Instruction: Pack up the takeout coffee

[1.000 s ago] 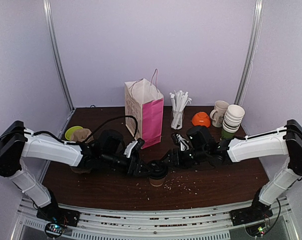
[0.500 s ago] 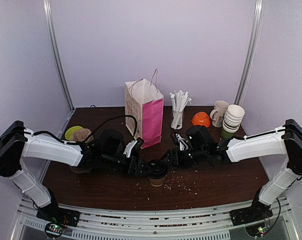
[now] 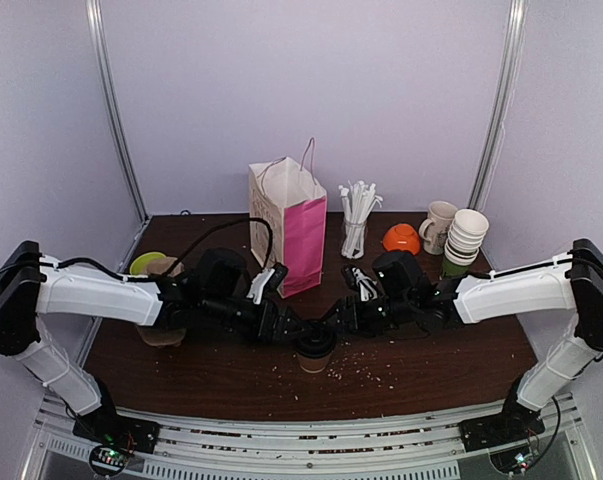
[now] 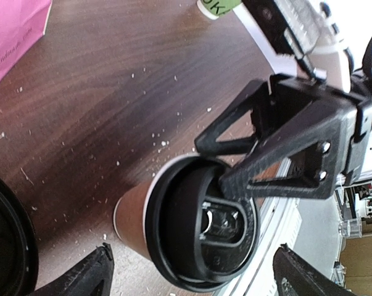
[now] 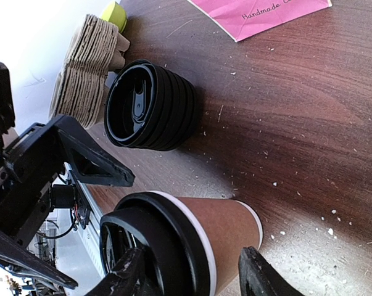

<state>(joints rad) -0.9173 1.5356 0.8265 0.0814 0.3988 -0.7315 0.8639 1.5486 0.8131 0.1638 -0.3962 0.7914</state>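
Observation:
The takeout coffee is a brown paper cup with a black dome lid, standing upright at the front middle of the table. My left gripper hovers open just left of and above the lid. In the left wrist view the cup sits between my wide-open fingertips, untouched. My right gripper is open just right of the lid. In the right wrist view its fingers straddle the cup at the lid, with no clear grip.
A white-and-pink paper bag stands open behind the cup. Straws in a glass, an orange bowl, a beige mug and stacked white cups are back right. Black lids and cardboard carriers lie left.
My left gripper has lifted off the cup's lid and moved a little up and away. The right gripper and the cup have hardly moved.

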